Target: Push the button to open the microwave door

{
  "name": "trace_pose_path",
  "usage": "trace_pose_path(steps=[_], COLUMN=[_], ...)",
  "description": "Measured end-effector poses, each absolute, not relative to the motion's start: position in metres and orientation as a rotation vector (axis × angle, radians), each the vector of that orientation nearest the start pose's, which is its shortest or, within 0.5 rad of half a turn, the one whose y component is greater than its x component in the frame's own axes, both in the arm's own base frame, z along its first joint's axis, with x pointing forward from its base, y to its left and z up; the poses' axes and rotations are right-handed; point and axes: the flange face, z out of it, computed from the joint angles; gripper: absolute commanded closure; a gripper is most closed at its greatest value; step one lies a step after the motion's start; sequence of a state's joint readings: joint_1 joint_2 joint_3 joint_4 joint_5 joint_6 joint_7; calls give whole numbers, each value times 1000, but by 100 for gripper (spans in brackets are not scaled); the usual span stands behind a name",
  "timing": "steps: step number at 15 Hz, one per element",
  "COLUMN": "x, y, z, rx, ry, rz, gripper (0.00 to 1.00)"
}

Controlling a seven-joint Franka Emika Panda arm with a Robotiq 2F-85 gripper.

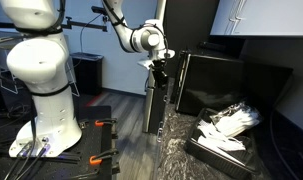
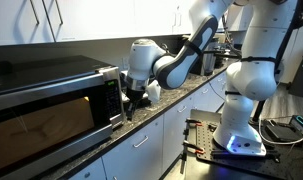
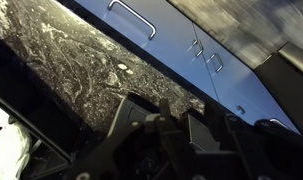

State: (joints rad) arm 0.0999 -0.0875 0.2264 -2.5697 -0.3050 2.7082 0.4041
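The microwave door (image 2: 41, 118) is the glossy black front of the black microwave (image 1: 231, 85) and is shut in both exterior views. A narrow control strip (image 2: 114, 95) runs down the door's right side; I cannot make out the button on it. My gripper (image 2: 134, 99) hangs pointing down just off that end of the microwave, close to the strip; whether it touches is unclear. It shows again at the microwave's corner, gripper (image 1: 159, 64). In the wrist view the gripper (image 3: 166, 108) is dark, its fingers (image 3: 131, 108) drawn partly together with a narrow gap and nothing between them.
A low black tray (image 1: 213, 152) with white plastic sheets (image 1: 231, 120) lies on the dark speckled countertop (image 3: 81, 60) in front of the microwave. White cabinet fronts with metal handles (image 3: 131, 18) run below the counter edge. The robot's white base (image 1: 40, 136) stands on a black mounting plate.
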Motion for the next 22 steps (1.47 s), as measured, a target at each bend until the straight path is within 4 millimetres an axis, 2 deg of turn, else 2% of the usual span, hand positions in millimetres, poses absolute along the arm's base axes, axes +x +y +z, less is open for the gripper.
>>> trace_pose_path(steps=[2,9,17,22], x=[436,455,482,493], y=[163,178,182,182], z=[318,338,316,312], rx=[-3219,-3302,-3339,-3384], ry=[-312,-380,-475,-522], rz=[-495,-757,-800,-812], gripper=[100,100,100,100])
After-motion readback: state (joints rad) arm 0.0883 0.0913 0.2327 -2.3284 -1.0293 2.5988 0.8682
